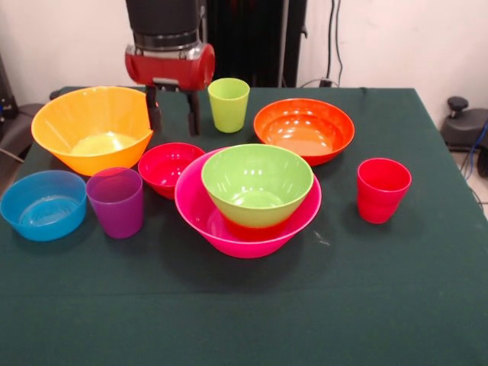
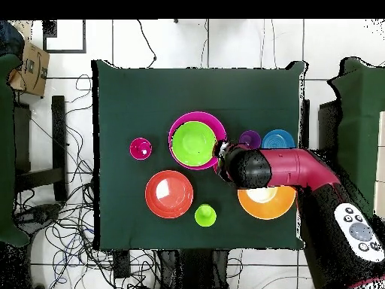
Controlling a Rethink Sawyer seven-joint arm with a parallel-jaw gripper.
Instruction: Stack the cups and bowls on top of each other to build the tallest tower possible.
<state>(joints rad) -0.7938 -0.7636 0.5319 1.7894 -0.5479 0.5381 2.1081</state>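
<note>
The tower [image 1: 248, 221] is seen mid-table: a green bowl [image 1: 257, 183] nested in the pink bowl [image 1: 200, 210], with something orange-red, probably a small bowl, glimpsed beneath it. The gripper [image 1: 174, 111] is held open and empty high above the red bowl [image 1: 169, 166], between the pink bowl and the purple cup. The purple cup [image 1: 116, 201], blue bowl [image 1: 43, 204], orange-red bowl [image 1: 303, 130] and red cup [image 1: 382, 189] are set apart, unstacked.
</note>
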